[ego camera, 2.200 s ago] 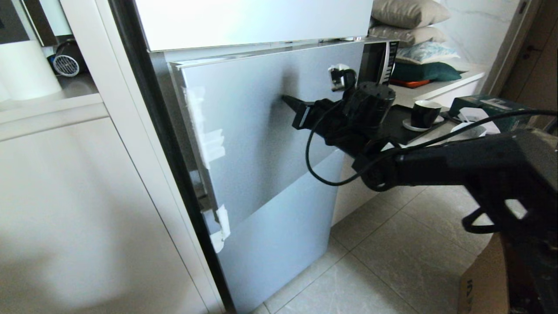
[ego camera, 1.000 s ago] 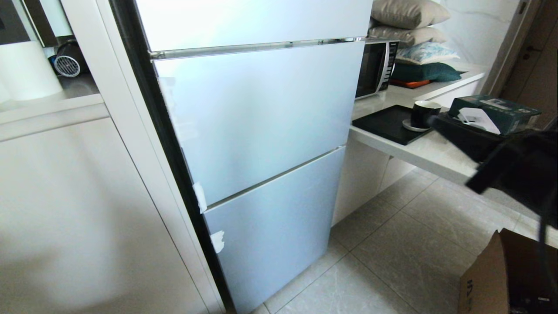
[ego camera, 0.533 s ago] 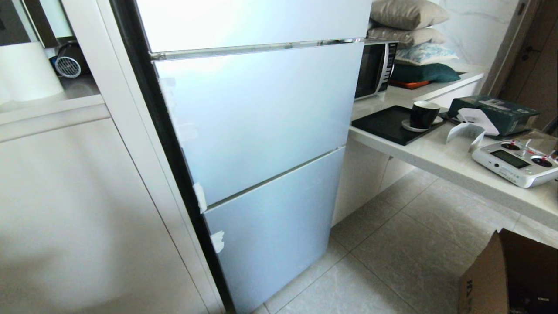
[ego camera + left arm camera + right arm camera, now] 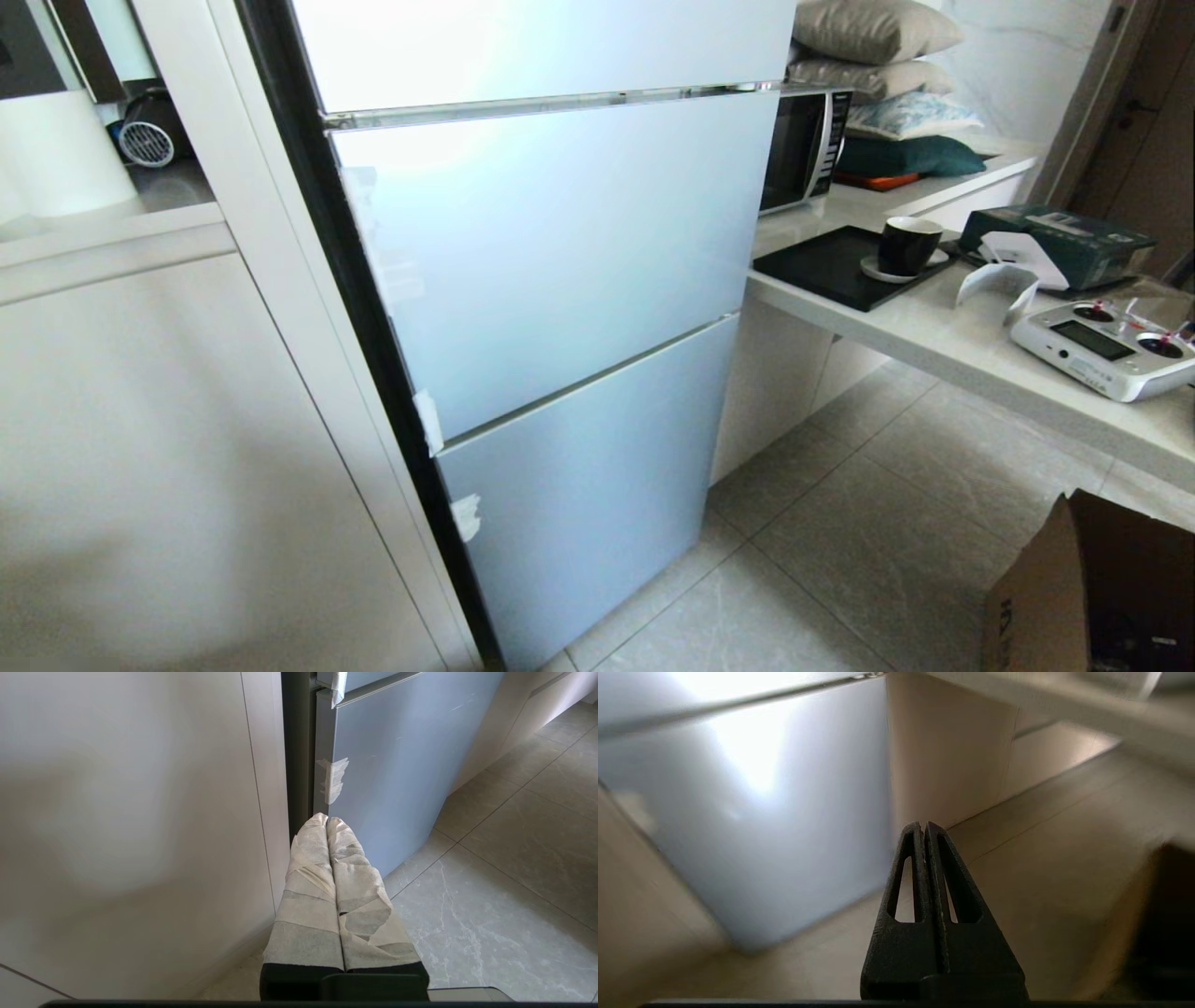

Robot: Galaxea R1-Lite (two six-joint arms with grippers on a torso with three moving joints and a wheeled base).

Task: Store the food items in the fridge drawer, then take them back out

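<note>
Fridge: we see the fridge (image 4: pixel 560 271) with all its door panels flush and closed; nothing stands ajar.
Fridge drawer: hidden behind the closed doors, so we cannot tell its state or what it holds.
Food items: we find no red or red-orange pieces in any view, neither on the desk (image 4: pixel 943 341) beside the fridge nor on the floor (image 4: pixel 840 560); where they are we cannot tell.
Left gripper: the left gripper (image 4: pixel 326 820) hangs low near the fridge's lower corner, its tape-wrapped fingers (image 4: pixel 310 858) pressed together on nothing.
Right gripper: the right gripper (image 4: pixel 923 826) points nearly level toward the space beside the fridge, fingers closed and empty; neither arm shows in the head view.
Desk: it carries a black tray (image 4: pixel 831 266), a dark cup (image 4: pixel 907 245), a green box (image 4: pixel 1064 245) and a remote controller (image 4: pixel 1106 347), none of them task items.
Progress: we judge that the work at the fridge looks finished or paused, with doors shut and the left arm still, though the right arm is still moving.
Left to do: with the food unseen, we cannot confirm whether the take-out half is complete.
</note>
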